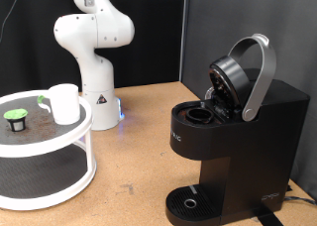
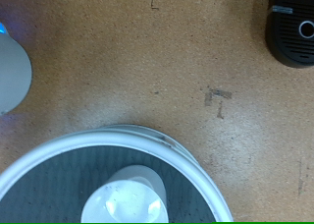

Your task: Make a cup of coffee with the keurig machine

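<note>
Gripper unseen, grip state unknowable, probably high above the bare table short of the cup (image 2: 130,198) near the worktop's left edge; centre over the cup before descending.

The cup (image 1: 64,102) is showing plain white on a white stand (image 1: 59,137) with dark mesh shelves. The pod (image 1: 16,118) is showing a green top. The keurig machine (image 1: 233,137) is showing matte black, its handle (image 1: 260,77) grey. The tabletop (image 1: 139,137) is showing speckled tan.

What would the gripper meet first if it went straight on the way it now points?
Probably the bare table: the wrist view centres on wood just beyond the white stand's rim, short of the cup. The gripper itself is not in view, so depth is uncertain.
</note>
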Robot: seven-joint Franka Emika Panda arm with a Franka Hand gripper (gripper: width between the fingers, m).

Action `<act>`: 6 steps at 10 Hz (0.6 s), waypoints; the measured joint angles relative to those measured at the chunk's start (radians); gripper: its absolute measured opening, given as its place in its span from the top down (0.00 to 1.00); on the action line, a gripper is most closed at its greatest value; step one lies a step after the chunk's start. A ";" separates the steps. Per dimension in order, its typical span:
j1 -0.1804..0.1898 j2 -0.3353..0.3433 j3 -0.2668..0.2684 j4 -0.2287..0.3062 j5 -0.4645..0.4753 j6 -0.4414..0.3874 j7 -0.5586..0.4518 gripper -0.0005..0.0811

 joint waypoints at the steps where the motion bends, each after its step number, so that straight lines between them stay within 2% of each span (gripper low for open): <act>1: -0.007 -0.008 -0.029 -0.006 -0.016 0.014 -0.030 0.01; 6: -0.068 -0.020 -0.173 0.000 -0.116 0.005 -0.146 0.01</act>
